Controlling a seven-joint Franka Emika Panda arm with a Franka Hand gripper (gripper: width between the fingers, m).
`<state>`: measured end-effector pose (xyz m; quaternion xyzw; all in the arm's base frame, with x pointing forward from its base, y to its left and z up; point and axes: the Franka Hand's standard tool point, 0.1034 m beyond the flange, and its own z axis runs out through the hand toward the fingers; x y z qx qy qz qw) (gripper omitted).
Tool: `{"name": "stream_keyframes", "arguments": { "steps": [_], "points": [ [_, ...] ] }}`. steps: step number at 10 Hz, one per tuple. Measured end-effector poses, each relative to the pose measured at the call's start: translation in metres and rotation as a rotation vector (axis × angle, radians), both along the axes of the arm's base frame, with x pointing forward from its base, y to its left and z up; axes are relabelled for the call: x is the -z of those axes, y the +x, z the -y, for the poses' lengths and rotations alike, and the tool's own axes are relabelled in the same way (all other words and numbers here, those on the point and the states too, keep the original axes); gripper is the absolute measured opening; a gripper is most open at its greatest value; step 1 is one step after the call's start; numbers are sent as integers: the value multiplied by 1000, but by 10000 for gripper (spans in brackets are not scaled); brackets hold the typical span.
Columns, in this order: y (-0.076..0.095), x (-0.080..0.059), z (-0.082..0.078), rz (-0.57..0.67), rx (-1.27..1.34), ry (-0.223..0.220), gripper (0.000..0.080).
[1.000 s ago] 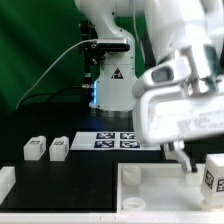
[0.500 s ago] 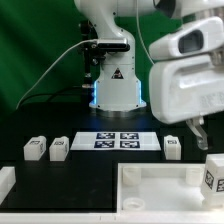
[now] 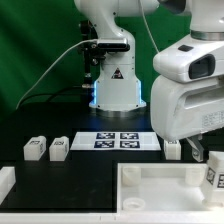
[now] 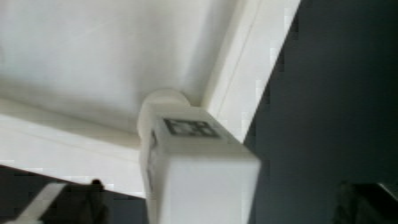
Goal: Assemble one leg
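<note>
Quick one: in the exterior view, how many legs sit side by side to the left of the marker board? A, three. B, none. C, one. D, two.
D: a leg and a second leg stand next to each other on the exterior view's left of the marker board.

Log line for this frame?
gripper: open, over leg | leg: upright at panel corner, not gripped | step: grasp pending
</note>
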<state>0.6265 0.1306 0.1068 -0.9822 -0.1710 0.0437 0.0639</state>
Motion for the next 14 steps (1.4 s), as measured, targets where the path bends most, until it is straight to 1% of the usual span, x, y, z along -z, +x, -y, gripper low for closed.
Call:
{"name": "stream_keyframes", "arguments": {
  "steps": [3,4,5,6,8,9,10,11,12,14],
  "points": [
    [0,-1,0,1,1,0,649],
    [-4,-5,5,-2,30,-7,649],
    [-3,-1,14,-8,54,-15,649],
    [-2,9,15,-17,89,-19,649],
    [2,14,16,-1,126,-18,649],
    [2,21,15,-10,132,-17,649],
    [4,24,12,-9,130,-15,649],
    [5,20,12,-2,128,-14,649],
    [5,21,12,-3,128,-15,649],
    [4,22,12,-4,127,-15,382]
  ]
}}
